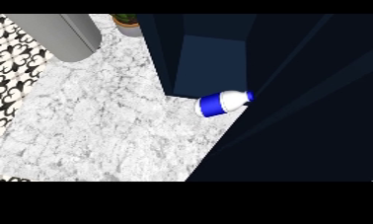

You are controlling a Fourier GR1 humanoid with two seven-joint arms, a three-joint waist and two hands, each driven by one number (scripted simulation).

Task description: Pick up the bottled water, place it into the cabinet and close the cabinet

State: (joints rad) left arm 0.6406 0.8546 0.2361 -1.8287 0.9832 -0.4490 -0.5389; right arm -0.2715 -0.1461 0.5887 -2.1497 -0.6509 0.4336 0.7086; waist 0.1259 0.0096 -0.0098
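The bottled water (223, 102) is a white bottle with a blue label and a blue cap. It lies on its side, cap pointing right, at the front edge of the dark blue cabinet's (211, 60) opening. It rests on the marble counter, not on the cabinet floor. The cabinet door (306, 119) stands open and fills the right side of the head view, its edge just right of the bottle's cap. Neither hand nor forearm shows anywhere.
A grey cylindrical appliance (62, 35) stands at the back left. A potted plant (128, 22) sits at the back beside the cabinet's left wall. A black-and-white patterned floor (15, 75) lies beyond the counter's left edge.
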